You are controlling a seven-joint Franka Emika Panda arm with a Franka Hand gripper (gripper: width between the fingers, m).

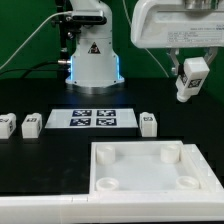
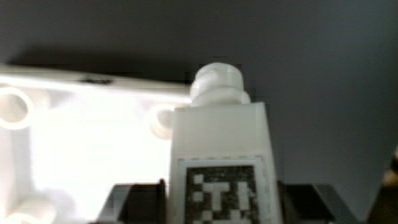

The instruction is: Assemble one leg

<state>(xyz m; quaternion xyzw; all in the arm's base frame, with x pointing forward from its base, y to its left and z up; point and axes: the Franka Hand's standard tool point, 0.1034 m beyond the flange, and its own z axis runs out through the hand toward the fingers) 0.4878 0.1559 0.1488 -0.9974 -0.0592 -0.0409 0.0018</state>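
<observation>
My gripper (image 1: pixel 187 84) hangs in the air at the exterior view's right, shut on a leg (image 1: pixel 189 81), a small white post with a black-and-white tag. It is above and behind the far right corner of the large white tray-like piece (image 1: pixel 140 190). In the wrist view the leg (image 2: pixel 217 130) stands out between my dark fingers (image 2: pixel 139 200), its round peg end pointing past the tray piece's corner (image 2: pixel 107 100) at the bare dark table. Three more legs lie on the table: two (image 1: pixel 31 125) at the exterior view's left and one (image 1: pixel 149 123) right of the marker board.
The marker board (image 1: pixel 92 119) lies flat at the table's middle. The robot base (image 1: pixel 92 55) stands behind it. The tray piece has round corner holes (image 1: pixel 169 155) and fills the front of the table.
</observation>
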